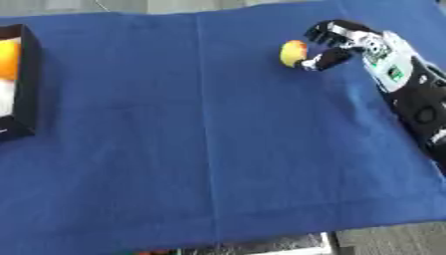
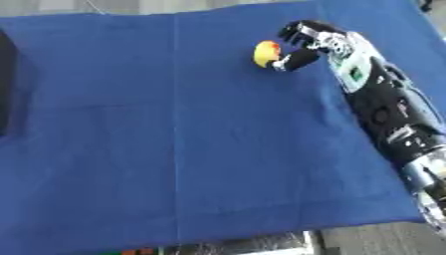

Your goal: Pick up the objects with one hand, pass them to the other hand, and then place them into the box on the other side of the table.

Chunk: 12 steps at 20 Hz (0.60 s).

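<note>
The small yellow fruit [image 1: 293,53] lies far right on the blue tabletop [image 1: 218,139]; the right robot hand [image 1: 344,42] curls beside it, not yet closed. Probably light, smooth, roll-prone: grip its middle

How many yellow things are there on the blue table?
1. One yellow fruit lies on the cloth right by the right hand. An orange thing sits in the black box at the left edge; more may be hidden inside.

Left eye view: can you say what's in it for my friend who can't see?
The robot's black-and-silver right hand reaches from the right, fingers curled beside a small round yellow-orange fruit on a blue tablecloth. A black box holding something orange sits at the left edge.
</note>
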### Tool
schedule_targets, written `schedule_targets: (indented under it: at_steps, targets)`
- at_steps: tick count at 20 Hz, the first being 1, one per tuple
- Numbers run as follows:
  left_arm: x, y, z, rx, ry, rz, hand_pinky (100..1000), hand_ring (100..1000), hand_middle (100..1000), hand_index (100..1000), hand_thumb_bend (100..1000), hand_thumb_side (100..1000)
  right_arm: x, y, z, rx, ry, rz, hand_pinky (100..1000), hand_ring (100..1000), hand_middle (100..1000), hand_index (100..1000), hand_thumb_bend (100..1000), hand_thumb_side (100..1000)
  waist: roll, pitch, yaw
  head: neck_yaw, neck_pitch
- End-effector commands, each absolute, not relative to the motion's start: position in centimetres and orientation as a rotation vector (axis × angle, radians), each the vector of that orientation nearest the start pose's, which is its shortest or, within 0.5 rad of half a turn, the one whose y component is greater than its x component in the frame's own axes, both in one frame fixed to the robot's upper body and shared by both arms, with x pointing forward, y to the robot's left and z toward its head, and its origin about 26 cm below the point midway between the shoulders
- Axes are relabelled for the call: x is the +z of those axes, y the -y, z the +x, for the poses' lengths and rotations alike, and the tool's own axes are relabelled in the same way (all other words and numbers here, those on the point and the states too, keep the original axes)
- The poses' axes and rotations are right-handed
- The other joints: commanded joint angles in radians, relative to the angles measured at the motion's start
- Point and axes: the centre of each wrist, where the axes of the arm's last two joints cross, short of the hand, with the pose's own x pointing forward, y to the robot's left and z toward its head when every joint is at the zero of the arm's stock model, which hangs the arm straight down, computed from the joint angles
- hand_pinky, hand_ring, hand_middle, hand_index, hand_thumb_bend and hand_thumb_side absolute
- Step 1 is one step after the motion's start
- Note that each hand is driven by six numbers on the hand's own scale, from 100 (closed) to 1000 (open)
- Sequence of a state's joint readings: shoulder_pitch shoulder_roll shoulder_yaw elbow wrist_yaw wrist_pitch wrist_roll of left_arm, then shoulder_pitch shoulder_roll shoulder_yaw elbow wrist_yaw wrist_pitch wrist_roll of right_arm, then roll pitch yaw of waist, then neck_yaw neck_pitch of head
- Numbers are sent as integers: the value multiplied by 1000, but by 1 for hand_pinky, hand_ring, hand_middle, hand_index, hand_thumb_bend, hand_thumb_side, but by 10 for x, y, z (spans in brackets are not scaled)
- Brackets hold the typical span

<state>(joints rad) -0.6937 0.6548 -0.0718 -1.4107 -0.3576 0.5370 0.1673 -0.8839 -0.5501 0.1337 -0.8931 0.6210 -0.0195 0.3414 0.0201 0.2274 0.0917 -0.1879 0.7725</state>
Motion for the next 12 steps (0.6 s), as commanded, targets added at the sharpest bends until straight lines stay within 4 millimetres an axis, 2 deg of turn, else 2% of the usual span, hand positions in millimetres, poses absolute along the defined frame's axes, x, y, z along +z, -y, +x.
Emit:
schedule_targets:
  at_steps: [1, 12]
  targets:
    - [261, -332, 402, -357, 1567, 1141, 729, 789, 760, 695, 528, 581, 200, 342, 470, 1109, 1373, -816, 813, 830, 774, 855, 444, 361, 3, -13, 3, -5, -2]
    - [259, -332, 401, -351, 1567, 1135, 729, 790, 761, 695, 524, 584, 204, 338, 472, 1106, 1403, -801, 815, 825, 763, 847, 415, 369, 5, -5, 7, -7, -2]
